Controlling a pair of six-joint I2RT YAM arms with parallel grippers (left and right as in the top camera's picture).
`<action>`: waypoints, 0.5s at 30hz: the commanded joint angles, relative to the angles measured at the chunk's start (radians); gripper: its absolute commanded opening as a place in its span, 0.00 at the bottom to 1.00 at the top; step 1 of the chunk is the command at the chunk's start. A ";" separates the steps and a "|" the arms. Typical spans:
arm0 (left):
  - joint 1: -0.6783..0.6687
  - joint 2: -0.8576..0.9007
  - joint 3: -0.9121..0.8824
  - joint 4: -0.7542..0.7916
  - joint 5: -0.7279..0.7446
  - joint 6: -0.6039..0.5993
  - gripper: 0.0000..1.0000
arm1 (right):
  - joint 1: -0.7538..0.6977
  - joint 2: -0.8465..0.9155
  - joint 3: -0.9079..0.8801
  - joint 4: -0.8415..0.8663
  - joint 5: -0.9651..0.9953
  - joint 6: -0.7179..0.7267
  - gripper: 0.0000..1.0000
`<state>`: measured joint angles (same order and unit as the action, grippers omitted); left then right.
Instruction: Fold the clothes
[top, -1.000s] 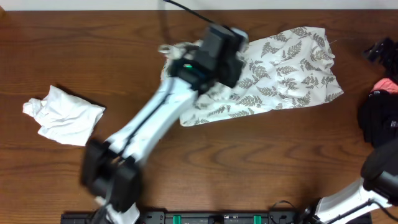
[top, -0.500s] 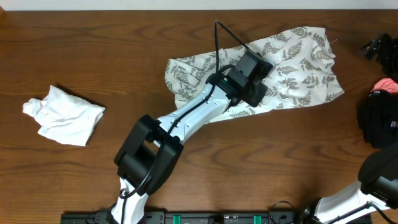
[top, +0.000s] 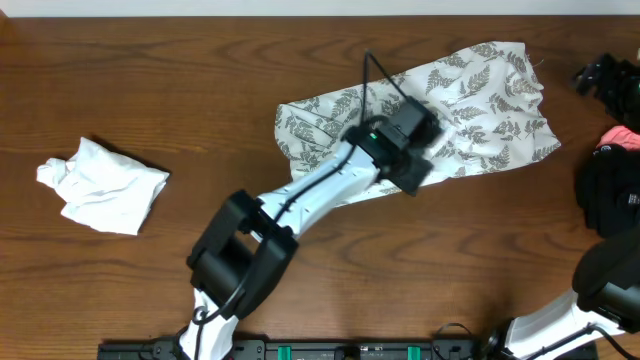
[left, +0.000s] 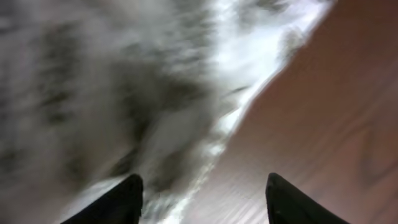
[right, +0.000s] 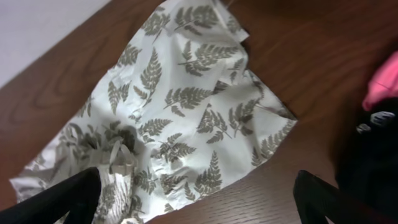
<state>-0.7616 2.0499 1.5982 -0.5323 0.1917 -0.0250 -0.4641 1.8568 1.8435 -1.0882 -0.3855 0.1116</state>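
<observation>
Fingers (left: 118, 202) of the left gripper (left: 204, 182) stand well apart at the bottom of the blurred wrist view. Pale mottled cloth fills the space ahead of them, and its edge runs between the tips. Whether either finger touches the cloth cannot be told, and nothing is pinched between them. The right gripper (right: 198, 177) is also spread wide and holds nothing, hanging above the table (top: 150, 80).

The fern-print garment (top: 480, 100) lies crumpled on the far right part of the table, cream with grey-green leaves. The left arm (top: 310, 190) reaches diagonally across to it from the near edge. Its dark wrist covers the garment's middle and near hem, and a black cable (top: 372, 75) arcs above it. From the right wrist the same garment (right: 180, 106) shows a bunched, knotted-looking fold at its lower left.

The white garment (top: 100, 185) sits in a loose heap well apart at the left. The black garment (top: 608, 200) is piled at the right edge, just beside a pink item (top: 622, 137). A small pale mark on the black garment shows in the right wrist view, too blurred to read. The right gripper hangs at the far right edge, and the right arm (top: 560, 320) sits at the near right corner.
</observation>
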 joint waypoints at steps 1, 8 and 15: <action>0.079 -0.105 0.010 -0.019 -0.076 0.010 0.69 | 0.060 -0.006 0.008 0.003 0.023 -0.060 0.97; 0.238 -0.138 0.010 -0.113 -0.050 0.014 0.72 | 0.196 -0.005 0.008 0.023 0.106 -0.104 0.99; 0.258 -0.069 0.007 -0.169 0.008 0.193 0.72 | 0.229 -0.005 0.008 0.021 0.198 -0.059 0.99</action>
<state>-0.4946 1.9408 1.6024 -0.6895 0.1722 0.0605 -0.2367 1.8568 1.8435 -1.0657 -0.2485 0.0410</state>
